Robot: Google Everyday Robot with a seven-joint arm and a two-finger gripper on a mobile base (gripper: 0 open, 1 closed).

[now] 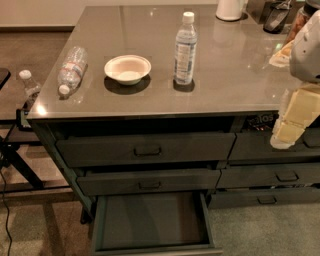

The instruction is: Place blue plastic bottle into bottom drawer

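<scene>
Counter scene with open drawer. The end effector [287, 132], pale yellow and carried on a white arm segment, hangs at the right edge of the view, in front of the counter's [235, 75] front edge and over the upper right drawer front. It is spread open.

The blue plastic bottle [185, 48] stands upright on the counter, up and to the left of the end effector and well apart from it, its white cap on top. Farther left of the end effector sits a white bowl [127, 68], near the bottle but not touching it. Farther left again, a ridged clear bottle [71, 69] lies on its side near the counter's left edge.

The bottom drawer [150, 222] is pulled out, below and to the left of the end effector, its flat floor exposed. Directly above it are two closed drawer fronts [147, 150] with rectangular pull handles. A white container [230, 9] stands at the counter's far edge, beyond the end effector.
</scene>
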